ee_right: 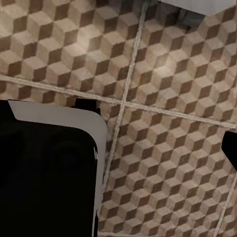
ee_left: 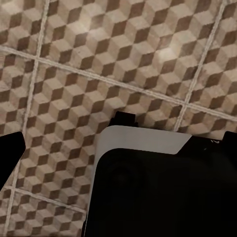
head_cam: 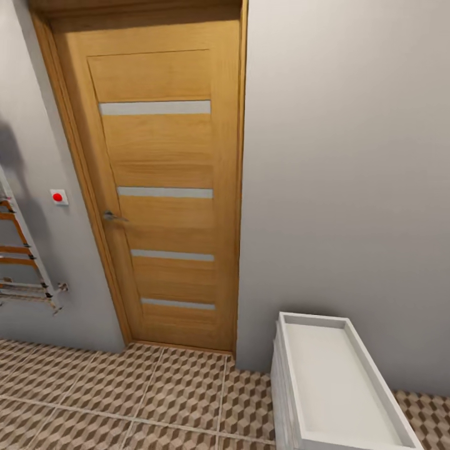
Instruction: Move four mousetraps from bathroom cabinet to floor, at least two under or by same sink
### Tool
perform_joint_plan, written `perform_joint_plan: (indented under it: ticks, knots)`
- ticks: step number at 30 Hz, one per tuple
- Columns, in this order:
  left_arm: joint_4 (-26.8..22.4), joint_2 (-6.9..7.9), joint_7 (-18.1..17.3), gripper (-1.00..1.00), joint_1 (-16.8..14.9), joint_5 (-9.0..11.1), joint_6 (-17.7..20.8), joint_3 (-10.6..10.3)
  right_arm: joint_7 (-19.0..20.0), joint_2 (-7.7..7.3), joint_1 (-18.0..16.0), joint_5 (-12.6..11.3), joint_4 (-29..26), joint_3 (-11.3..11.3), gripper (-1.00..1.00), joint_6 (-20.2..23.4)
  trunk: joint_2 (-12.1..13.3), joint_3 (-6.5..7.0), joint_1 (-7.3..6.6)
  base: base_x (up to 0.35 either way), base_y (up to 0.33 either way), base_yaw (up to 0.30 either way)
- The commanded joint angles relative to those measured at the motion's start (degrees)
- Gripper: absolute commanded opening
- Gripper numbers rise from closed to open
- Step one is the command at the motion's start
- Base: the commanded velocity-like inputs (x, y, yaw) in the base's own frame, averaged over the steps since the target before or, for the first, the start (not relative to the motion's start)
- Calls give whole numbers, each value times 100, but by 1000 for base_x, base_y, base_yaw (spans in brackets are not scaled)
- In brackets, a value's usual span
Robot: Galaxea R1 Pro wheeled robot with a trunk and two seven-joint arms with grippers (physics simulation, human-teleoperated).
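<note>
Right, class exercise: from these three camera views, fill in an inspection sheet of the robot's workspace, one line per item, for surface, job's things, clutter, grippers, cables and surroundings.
Surface: bathroom floor of square tiles with a brown, tan and cream cube pattern, pale grout lines.
Job's things: white cabinet at the lower right of the head view, against the grey wall; its recessed tray top looks bare. No mousetraps or sink seen.
Clutter: nothing seen.
Grippers: dark finger parts at the wrist views' edges over floor tiles; open or shut cannot be told.
Cables: nothing seen.
Surroundings: closed wooden door with four pale strips and a metal handle; red button on the wall; towel rail at the left.
</note>
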Motion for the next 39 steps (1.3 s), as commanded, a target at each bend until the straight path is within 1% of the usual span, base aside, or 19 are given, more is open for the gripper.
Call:
perform_joint_plan:
  ticks: [1,39]
  knots:
    - [1,-2,22,100,-4,49,-2,-49,-19,1,-8,3,18,43,100,-32,-5,-7,0,0,0,297]
    - [0,-4,22,100,-4,49,-2,-49,-19,0,-5,3,18,41,100,-32,-5,-7,0,0,0,297]
